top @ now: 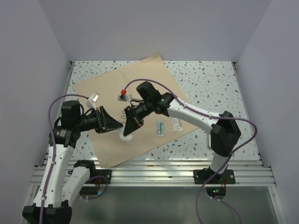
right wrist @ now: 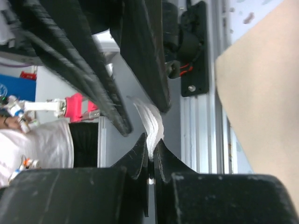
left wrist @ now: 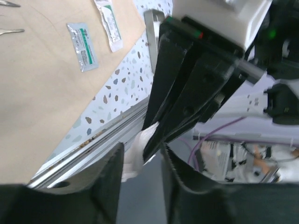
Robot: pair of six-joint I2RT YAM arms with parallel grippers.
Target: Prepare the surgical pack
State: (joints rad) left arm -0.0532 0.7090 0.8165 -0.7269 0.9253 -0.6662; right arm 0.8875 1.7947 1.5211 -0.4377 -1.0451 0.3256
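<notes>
We saw the pack (top: 140, 74) spread flat as a wide tan sheet on the table (top: 210, 79), one corner pointing to 12 o'clock. Both claws stood tip to tip over its near half, toward 6 o'clock from its middle, and neither had hold of it. The right claw (right wrist: 150, 144) was pinched tight on a white wad (right wrist: 152, 121). The left claw (left wrist: 142, 149) faced it from 9 o'clock with its fingers (left wrist: 110, 182) parted, a gap showing between them, and the wad was at their tips. Most of the sheet stretched from the claws toward 12 o'clock. Two sachets (top: 160, 128) lay on it at 3 o'clock from the claws.
</notes>
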